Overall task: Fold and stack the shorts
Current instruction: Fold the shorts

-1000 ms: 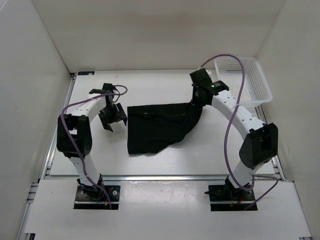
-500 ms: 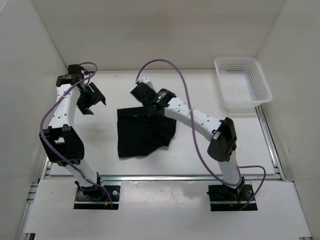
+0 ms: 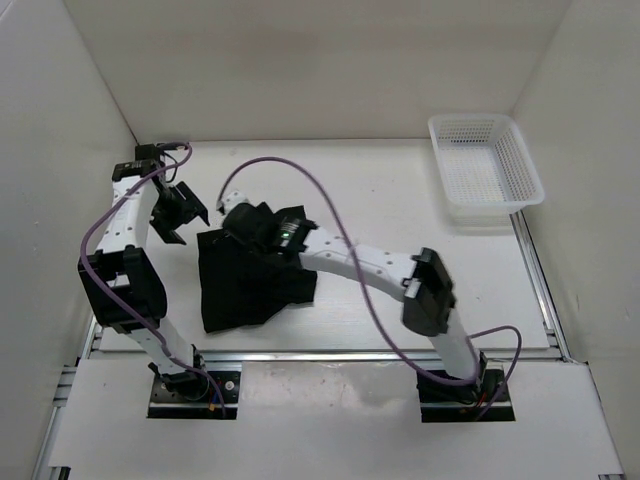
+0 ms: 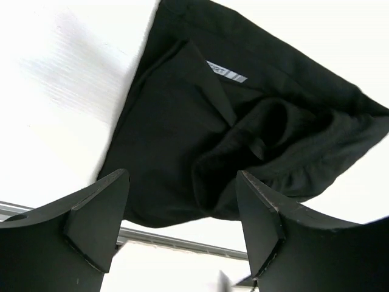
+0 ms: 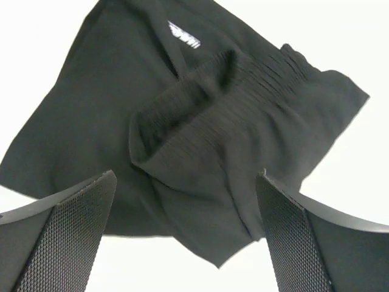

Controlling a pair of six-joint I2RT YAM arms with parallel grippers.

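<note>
The black shorts [image 3: 245,290] lie bunched in a rough fold on the left-middle of the table, their elastic waistband humped on top [image 5: 200,121]. A small white tag [image 4: 226,73] shows near their far edge. My right gripper [image 3: 243,222] hovers open over the upper part of the shorts, and nothing sits between its fingers [image 5: 185,213]. My left gripper [image 3: 185,228] hangs open just left of the shorts' upper corner. In the left wrist view the fabric lies beyond the gap between its fingers [image 4: 182,207], apart from them.
A white mesh basket [image 3: 487,170] stands at the back right corner. A metal rail [image 3: 300,355] runs along the table's near edge, just below the shorts. White walls close in the left, back and right sides.
My right arm swept left across the table, dragging the shorts' right side over onto the rest, then opened and let go. The shorts shifted left. My left gripper drew back to the far left.
</note>
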